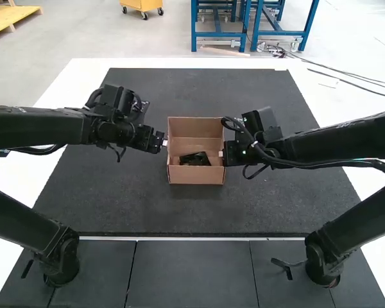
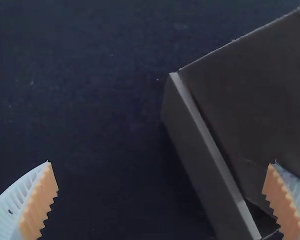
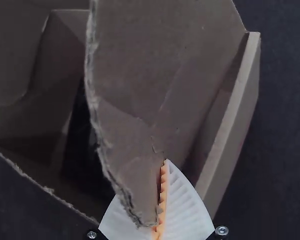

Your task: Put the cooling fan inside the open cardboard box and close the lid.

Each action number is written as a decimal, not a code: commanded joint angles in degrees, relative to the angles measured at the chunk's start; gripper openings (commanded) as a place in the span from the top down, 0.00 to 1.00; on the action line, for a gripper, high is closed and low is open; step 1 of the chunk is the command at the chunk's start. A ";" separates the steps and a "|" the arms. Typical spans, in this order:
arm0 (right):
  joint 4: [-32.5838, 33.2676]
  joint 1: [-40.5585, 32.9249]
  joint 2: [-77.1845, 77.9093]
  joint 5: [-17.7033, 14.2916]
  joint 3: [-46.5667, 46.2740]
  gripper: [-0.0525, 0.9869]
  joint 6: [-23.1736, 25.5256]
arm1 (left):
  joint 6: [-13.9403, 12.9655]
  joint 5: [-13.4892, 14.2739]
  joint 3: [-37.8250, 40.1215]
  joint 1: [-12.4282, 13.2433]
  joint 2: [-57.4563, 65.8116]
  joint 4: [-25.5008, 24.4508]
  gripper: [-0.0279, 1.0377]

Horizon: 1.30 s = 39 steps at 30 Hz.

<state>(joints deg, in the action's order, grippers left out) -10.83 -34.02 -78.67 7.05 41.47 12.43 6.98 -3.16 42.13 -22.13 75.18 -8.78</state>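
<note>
A large dark speckled rubber mat (image 1: 102, 199) lies flat across the middle of a white table (image 1: 77, 77), bare white showing beside it, with smaller dark mat tiles (image 1: 192, 273) lining the near edge.

The cardboard box (image 1: 194, 174) sits in the middle of the mat (image 1: 102, 192), which lies on the table (image 1: 58, 77). The cooling fan (image 1: 196, 158) lies inside the box, on its floor. My left gripper (image 1: 159, 142) is at the box's left wall, my right gripper (image 1: 226, 154) at its right wall, pinching the side flap (image 3: 155, 90) that stands there
</note>
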 commanded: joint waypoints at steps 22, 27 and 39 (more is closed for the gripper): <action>4.77 -1.58 0.54 -1.95 1.24 0.52 -2.58 | 0.05 -0.97 -1.44 -0.19 -6.01 -2.74 0.06; 7.05 -1.40 1.15 -2.48 3.00 0.37 -2.93 | 0.05 -0.97 -1.08 -0.11 -6.01 -2.83 0.06; 10.21 -1.05 2.82 -4.68 3.97 0.31 -4.78 | 0.05 -0.97 -0.91 -0.11 -5.92 -1.68 0.06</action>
<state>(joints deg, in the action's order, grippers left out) -0.67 -35.48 -78.30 4.54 44.29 9.19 6.94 -3.46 40.21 -22.15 70.43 -11.00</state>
